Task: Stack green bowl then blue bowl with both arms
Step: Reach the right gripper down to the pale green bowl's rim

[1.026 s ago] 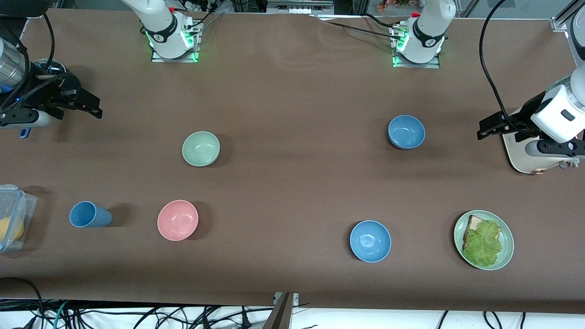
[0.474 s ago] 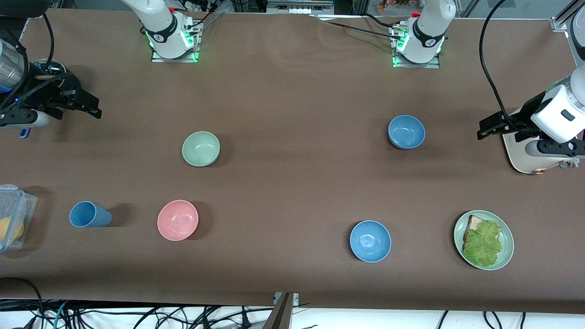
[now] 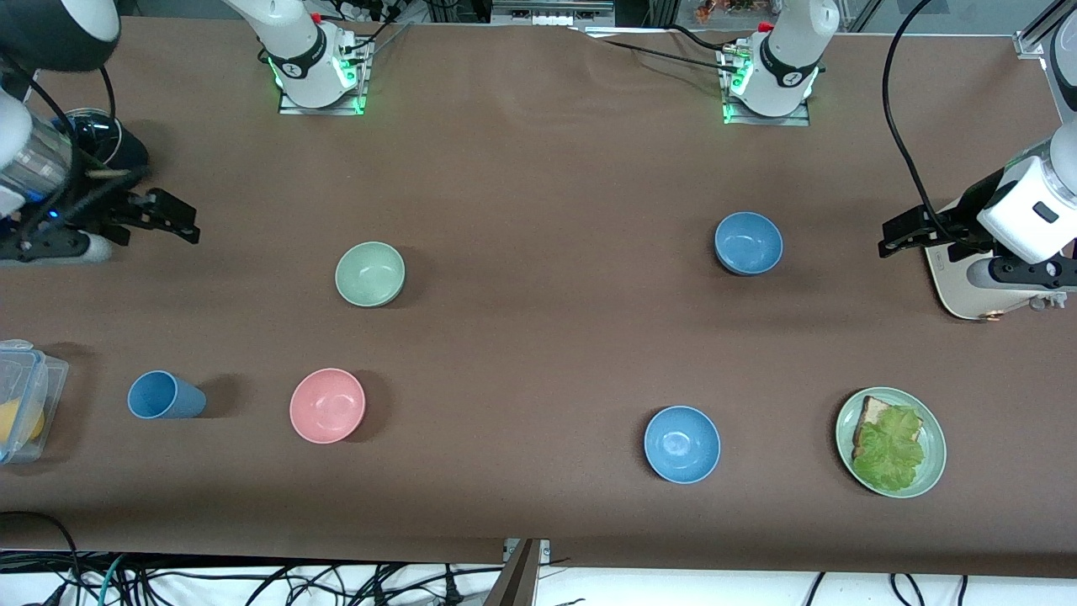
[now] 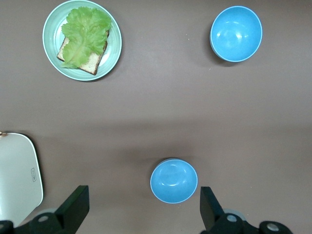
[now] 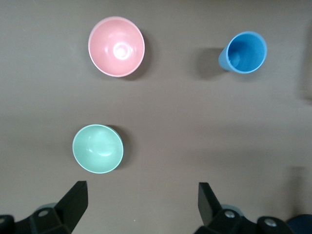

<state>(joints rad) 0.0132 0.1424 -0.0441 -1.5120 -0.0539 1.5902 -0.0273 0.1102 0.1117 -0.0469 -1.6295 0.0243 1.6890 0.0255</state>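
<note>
The pale green bowl (image 3: pixel 370 274) sits upright toward the right arm's end of the table; it also shows in the right wrist view (image 5: pixel 98 148). The muted blue bowl (image 3: pixel 748 243) sits toward the left arm's end and shows in the left wrist view (image 4: pixel 174 181). My right gripper (image 3: pixel 178 220) is open and empty, above the table beside the green bowl, apart from it; its fingers (image 5: pixel 74 199) stand wide. My left gripper (image 3: pixel 893 238) is open and empty, above the table beside the blue bowl, apart from it; its fingers (image 4: pixel 208 205) stand wide.
A brighter blue bowl (image 3: pixel 682 444), a pink bowl (image 3: pixel 327 406), a blue cup (image 3: pixel 164 396) and a green plate (image 3: pixel 930 438) with bread and lettuce lie nearer the front camera. A clear lidded box (image 3: pixel 21 400) and a white device (image 3: pixel 955 286) sit at the table's ends.
My right gripper has moved a little toward the front camera and the green bowl. The left arm and all the bowls have not moved.
</note>
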